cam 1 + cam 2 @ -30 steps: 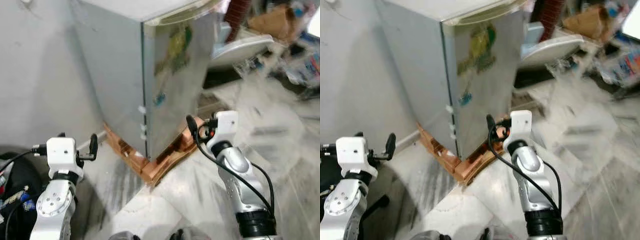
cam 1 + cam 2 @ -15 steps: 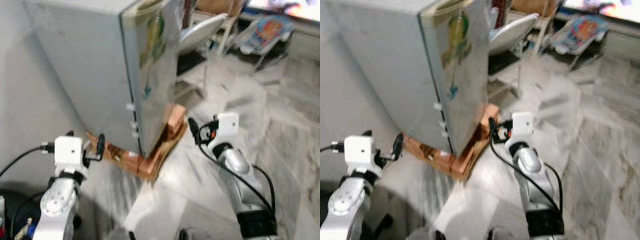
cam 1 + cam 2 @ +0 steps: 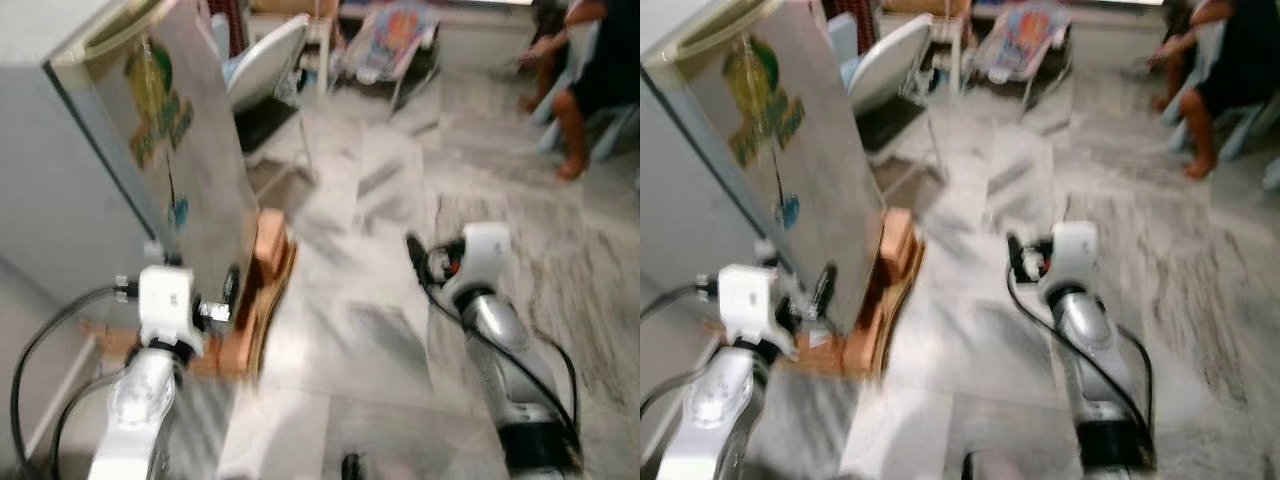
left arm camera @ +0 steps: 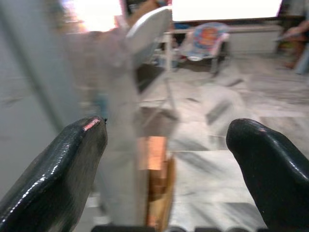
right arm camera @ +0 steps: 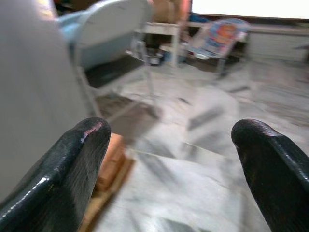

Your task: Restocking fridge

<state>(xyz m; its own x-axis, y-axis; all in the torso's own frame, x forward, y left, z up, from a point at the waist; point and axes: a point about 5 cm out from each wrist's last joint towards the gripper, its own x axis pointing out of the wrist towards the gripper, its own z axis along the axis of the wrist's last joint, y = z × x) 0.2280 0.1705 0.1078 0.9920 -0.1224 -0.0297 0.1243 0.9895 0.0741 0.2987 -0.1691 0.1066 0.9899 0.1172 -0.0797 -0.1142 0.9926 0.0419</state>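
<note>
A grey fridge (image 3: 150, 150) with green and yellow stickers on its door stands at my left, door closed, on an orange wooden stand (image 3: 265, 250). My left gripper (image 3: 190, 283) is held up close to the fridge's front corner, open, with nothing between its fingers (image 4: 72, 164). Over the marble floor to the right of the fridge, my right gripper (image 3: 445, 250) is also open and empty; its fingers (image 5: 77, 164) frame the floor and the stand. The views are blurred by motion.
A white folding chair (image 3: 265, 55) stands just behind the fridge, and a colourful baby bouncer (image 3: 385, 40) sits further back. A person (image 3: 590, 70) sits at the far right. Grey marble floor (image 3: 380, 320) spreads ahead.
The whole picture has swung: the fridge has slid to the left edge, and the open floor, bouncer and seated person have come into view. Both arms keep their pose, grippers open.
</note>
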